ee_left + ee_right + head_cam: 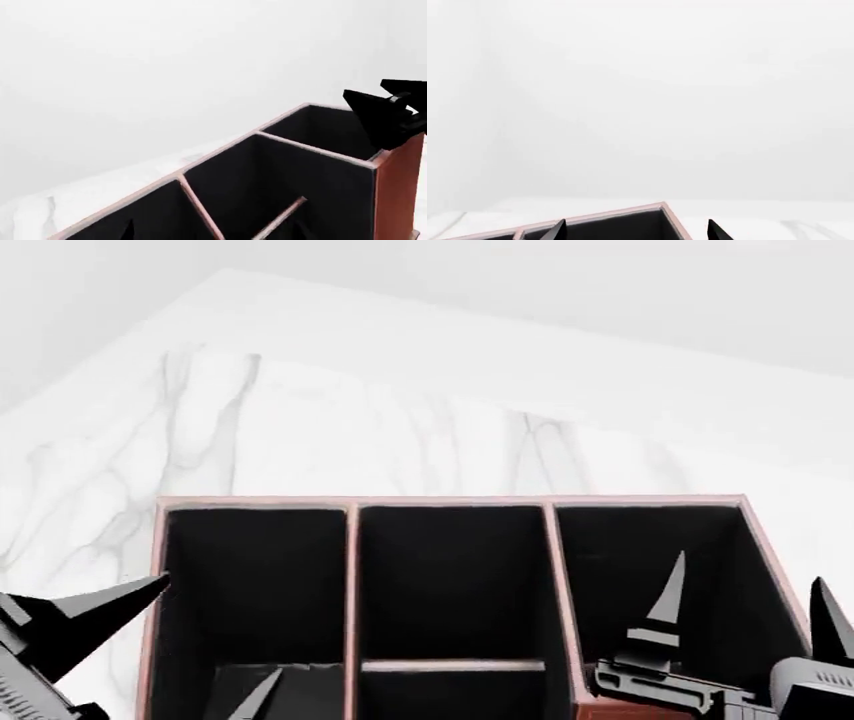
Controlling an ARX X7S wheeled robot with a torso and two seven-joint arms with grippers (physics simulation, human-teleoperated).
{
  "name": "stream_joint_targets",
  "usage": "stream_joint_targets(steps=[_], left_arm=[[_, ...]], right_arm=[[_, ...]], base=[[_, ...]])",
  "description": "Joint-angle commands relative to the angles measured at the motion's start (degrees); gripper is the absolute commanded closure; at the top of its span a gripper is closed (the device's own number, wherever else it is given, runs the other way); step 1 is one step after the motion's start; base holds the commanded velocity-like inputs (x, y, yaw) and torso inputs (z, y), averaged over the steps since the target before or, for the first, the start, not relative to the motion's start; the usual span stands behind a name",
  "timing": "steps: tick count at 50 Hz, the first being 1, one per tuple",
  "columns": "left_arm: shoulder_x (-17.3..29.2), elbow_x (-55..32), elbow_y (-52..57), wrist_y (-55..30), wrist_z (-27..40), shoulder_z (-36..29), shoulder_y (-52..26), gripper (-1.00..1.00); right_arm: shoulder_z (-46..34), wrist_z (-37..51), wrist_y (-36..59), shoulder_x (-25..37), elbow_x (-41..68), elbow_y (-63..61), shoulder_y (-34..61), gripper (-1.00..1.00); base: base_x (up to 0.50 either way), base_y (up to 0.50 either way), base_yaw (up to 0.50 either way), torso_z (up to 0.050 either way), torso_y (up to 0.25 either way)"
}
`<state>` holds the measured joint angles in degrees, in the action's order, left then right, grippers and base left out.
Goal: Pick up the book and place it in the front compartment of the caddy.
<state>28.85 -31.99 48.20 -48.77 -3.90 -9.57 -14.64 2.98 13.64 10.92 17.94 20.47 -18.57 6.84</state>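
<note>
The caddy (454, 505) cells stand open-topped, thin dividers (352, 580) between them, with both pincers above its front corners.

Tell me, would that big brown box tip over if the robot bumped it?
Probably not easily. The box looks wide, with flat straight walls and dividers, so it likely stays stiff and sits steady on the marble table. Its empty-looking cells suggest it is fairly light, so a bump from the right tool might slide it instead.
</note>
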Motion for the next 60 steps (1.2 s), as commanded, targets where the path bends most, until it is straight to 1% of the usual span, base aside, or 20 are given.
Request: stream_joint_targets(steps=[1,3,6,8,10,19,24,28,30,33,38,40,43,45,49,51,55,60], left_arm=[[-0.21,-38.38,5.31,-30.14,1.53,9.19,-11.48,-1.00],[-1.03,-42.54,4.08,-33.65,6.27,8.76,-13.76,-1.00],[-1.30,-47.18,3.20,-35.85,9.11,7.91,-14.87,-1.00],[-1.48,-51.72,2.54,-36.95,12.23,7.02,-15.67,-1.00],[-1.19,-49.93,4.14,-36.96,10.72,5.38,-15.91,-1.00],[-0.87,-60.67,-0.05,-37.35,19.07,0.74,-19.93,-1.00],[-0.72,-62.08,-0.88,-36.75,20.42,-1.21,-20.65,-1.00],[-0.60,-61.35,-2.18,-36.35,20.62,-2.16,-20.16,-1.00],[-0.16,-63.69,-2.96,-35.71,22.63,-2.97,-20.87,-1.00],[0.25,-65.26,-3.34,-35.52,23.57,-4.32,-21.12,-1.00],[0.34,-63.74,-3.71,-35.66,22.08,-5.48,-20.59,-1.00],[0.33,-65.49,-3.00,-34.66,20.92,-5.10,-20.90,-1.00],[0.55,-67.92,-2.19,-33.82,21.16,-5.69,-21.43,-1.00],[0.30,-67.53,-2.01,-33.88,20.96,-6.18,-21.27,-1.00],[0.03,-67.15,-1.79,-33.92,19.56,-6.78,-20.90,-1.00],[-0.16,-66.31,-1.90,-34.21,19.13,-7.28,-20.81,-1.00],[-0.87,-61.79,-2.31,-35.26,15.45,-8.24,-19.82,-1.00],[-1.07,-60.28,-2.01,-35.46,13.29,-9.57,-19.81,-1.00]], right_arm=[[1.70,1.25,-0.43,-0.29,-3.48,1.17,0.76,-1.00],[1.25,1.16,-0.55,-0.18,-3.89,1.19,0.52,-1.00],[1.05,1.25,-0.70,-0.11,-4.17,1.13,0.33,-1.00],[1.04,1.19,-1.12,-0.16,-4.21,1.59,0.27,-1.00],[0.97,1.25,-1.09,-0.12,-4.25,1.52,0.21,-1.00],[0.86,1.49,-1.65,0.07,-4.61,1.48,-0.35,-1.00],[0.91,1.29,-3.19,-0.14,-4.76,2.88,-0.75,-1.00],[1.07,1.28,-3.65,-0.09,-4.66,3.06,-1.00,-1.00],[1.05,1.34,-3.80,-0.09,-4.72,3.24,-1.03,-1.00],[0.83,1.36,-3.94,-0.16,-4.82,3.47,-0.98,-1.00],[0.31,1.48,-4.59,-0.22,-5.57,4.36,-0.68,-1.00],[0.26,1.48,-4.64,-0.20,-5.55,4.37,-0.77,-1.00],[0.37,1.82,-3.09,0.21,-5.12,3.01,-0.55,-1.00],[0.24,1.59,-4.35,-0.01,-5.39,4.02,-0.79,-1.00],[0.19,1.79,-3.56,0.23,-5.16,3.17,-0.77,-1.00],[0.18,1.97,-3.35,0.33,-5.25,2.87,-0.83,-1.00],[0.22,1.99,-3.56,0.40,-5.19,2.90,-0.99,-1.00],[0.03,1.98,-4.03,0.39,-5.36,3.40,-1.04,-1.00]], base=[[0.00,0.00,0.00,0.000,0.000],[0.00,0.00,0.00,0.000,0.000],[0.00,0.00,0.00,0.000,0.000],[0.00,0.00,0.00,0.000,0.000],[0.00,0.00,0.00,0.000,0.000],[0.00,0.00,0.00,0.000,0.000],[0.00,0.00,0.00,0.000,0.000],[0.00,0.00,0.00,0.000,0.000],[0.00,0.00,0.00,0.000,0.000],[0.00,0.00,0.00,0.000,0.000],[0.00,0.00,0.00,0.000,0.000],[0.00,0.00,0.00,0.000,0.000],[0.00,0.00,0.00,0.000,0.000],[0.00,0.00,0.00,0.000,0.000],[0.00,0.00,0.00,0.000,0.000],[0.00,0.00,0.00,0.000,0.000],[0.00,0.00,0.00,0.000,0.000],[0.00,0.00,0.00,0.000,0.000]])
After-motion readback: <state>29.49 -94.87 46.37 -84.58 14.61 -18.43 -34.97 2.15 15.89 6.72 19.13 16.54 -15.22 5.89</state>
